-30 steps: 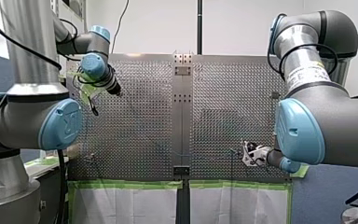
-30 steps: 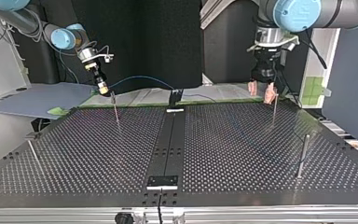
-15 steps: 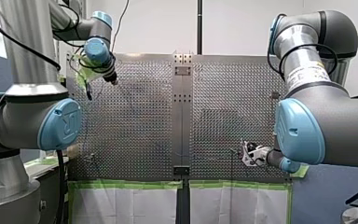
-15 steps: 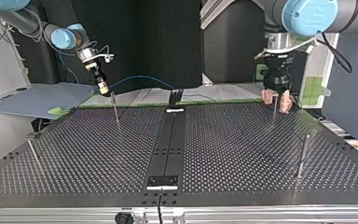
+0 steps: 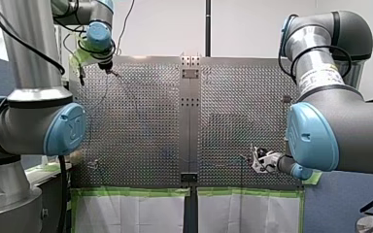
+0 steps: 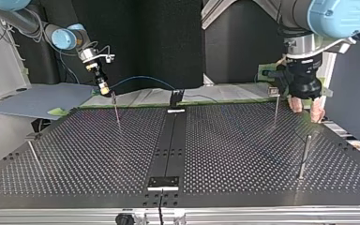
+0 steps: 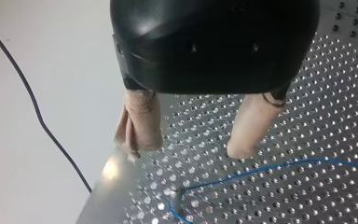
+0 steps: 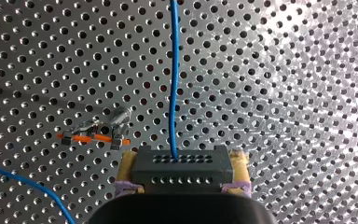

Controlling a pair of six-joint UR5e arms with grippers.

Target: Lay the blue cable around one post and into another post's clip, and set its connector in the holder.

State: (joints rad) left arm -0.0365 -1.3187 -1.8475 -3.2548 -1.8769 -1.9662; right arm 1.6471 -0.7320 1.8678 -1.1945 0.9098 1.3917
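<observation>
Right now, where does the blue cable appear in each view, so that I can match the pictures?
Front view: I cannot make it out.
Top view: the cable arcs from my right gripper toward the middle of the far edge.
Left wrist view: it lies ahead of my left gripper.
Right wrist view: it runs straight ahead from the connector between the pads.
Shared landmark: the perforated table.

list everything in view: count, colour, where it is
perforated table: one, metal, under everything
posts: four, metal, two on each half of the table
brackets: two, black, table's far middle and near middle in top view
blue cable: one, blue, from the connector across the table
connector: one, dark grey, in my right gripper
clip: one, grey and orange, beside the cable
my left gripper: one, black, beige pads, open, above the table
my right gripper: one, shut on the connector
</observation>
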